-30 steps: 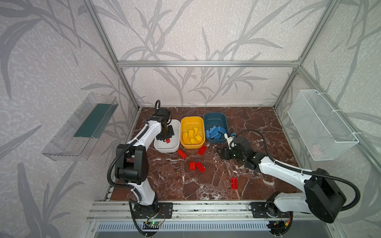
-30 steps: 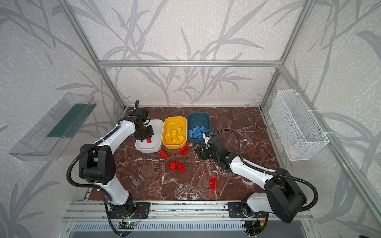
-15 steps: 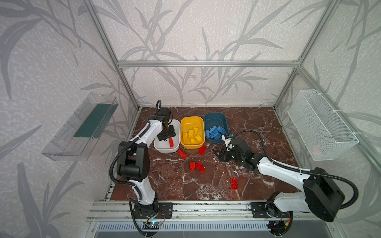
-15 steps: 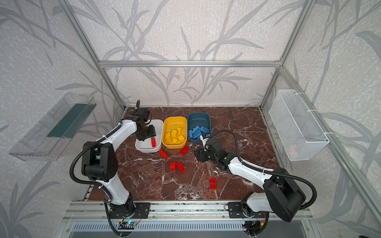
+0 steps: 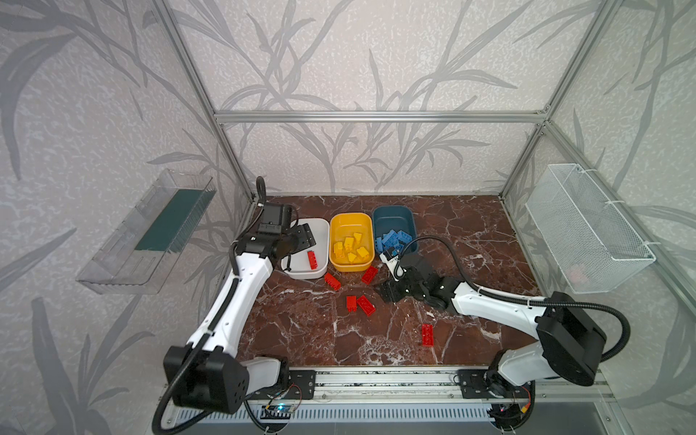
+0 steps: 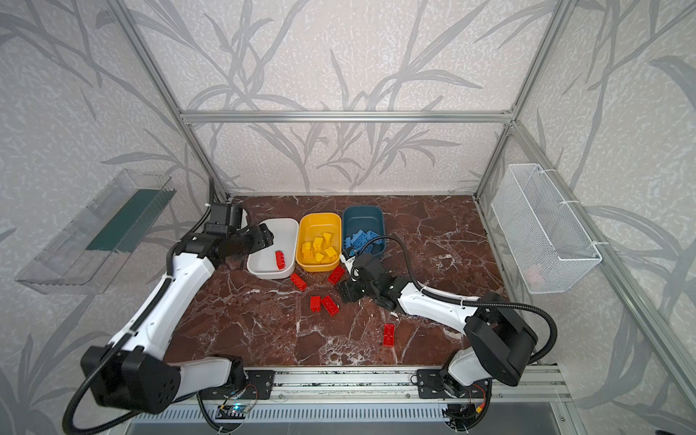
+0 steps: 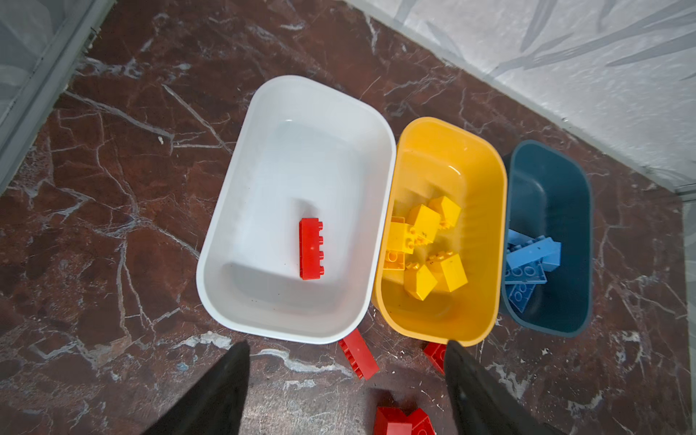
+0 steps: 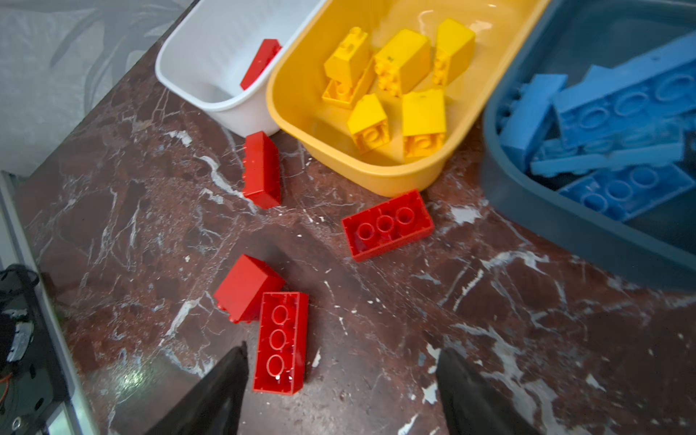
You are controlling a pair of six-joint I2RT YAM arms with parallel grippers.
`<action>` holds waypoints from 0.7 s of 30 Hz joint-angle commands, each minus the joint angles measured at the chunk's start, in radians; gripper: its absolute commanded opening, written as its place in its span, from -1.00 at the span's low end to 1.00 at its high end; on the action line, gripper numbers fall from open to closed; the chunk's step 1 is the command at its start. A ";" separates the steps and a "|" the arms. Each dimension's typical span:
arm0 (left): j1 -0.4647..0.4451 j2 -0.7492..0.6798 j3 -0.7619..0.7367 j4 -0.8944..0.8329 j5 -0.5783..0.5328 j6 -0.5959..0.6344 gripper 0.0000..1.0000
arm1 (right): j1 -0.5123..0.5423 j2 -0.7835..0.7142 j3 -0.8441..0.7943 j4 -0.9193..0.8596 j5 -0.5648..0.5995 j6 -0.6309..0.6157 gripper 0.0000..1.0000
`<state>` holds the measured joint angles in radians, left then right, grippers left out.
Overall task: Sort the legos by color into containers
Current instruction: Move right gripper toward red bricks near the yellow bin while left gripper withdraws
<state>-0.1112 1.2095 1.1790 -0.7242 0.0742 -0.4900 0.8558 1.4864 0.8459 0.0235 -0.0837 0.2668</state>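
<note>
The table [image 5: 470,233] is a glossy slab of red-brown marble with white veins, walled in by leaf-patterned paper and aluminium bars. A white wire basket [image 5: 587,233] hangs on the right wall and a clear plastic tray [image 5: 124,244] on the left.

Three smooth, rounded-rectangular plastic tubs stand rim against rim at the back: the white tub [image 7: 301,162], the yellow tub [image 7: 444,162] and the teal tub [image 7: 557,180].

The left gripper [image 7: 346,344] hovers over the white tub, its black fingers spread with nothing between them; in both top views it covers the tub's left part. The right gripper [image 8: 341,350] hangs low over the table in front of the yellow and teal tubs, fingers also spread and empty. Its black cable [image 5: 446,246] arcs across the teal tub's near corner.

Chunky yellow bricks [image 7: 425,222] lie heaped in the yellow tub. Flatter blue bricks [image 7: 534,250] are piled at the near end of the teal tub. One studded red brick [image 7: 311,248] lies on its side in the white tub. Five loose red bricks [image 5: 366,305] are scattered on the marble in front of the tubs, and one of them is just beside a right finger.
</note>
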 commanded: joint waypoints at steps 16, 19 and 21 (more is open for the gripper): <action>-0.007 -0.503 -0.286 0.103 -0.031 0.013 0.98 | 0.137 0.390 0.464 -0.159 -0.046 -0.146 0.64; -0.024 -0.511 -0.282 0.093 -0.056 0.013 0.98 | 0.143 0.450 0.525 -0.174 -0.044 -0.152 0.60; -0.031 -0.515 -0.284 0.094 -0.063 0.010 0.98 | 0.144 0.495 0.576 -0.202 -0.039 -0.145 0.54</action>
<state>-0.1310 0.7013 0.8928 -0.6415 0.0444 -0.4900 0.9920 1.9396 1.3586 -0.1253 -0.1177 0.1310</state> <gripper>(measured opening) 0.992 0.779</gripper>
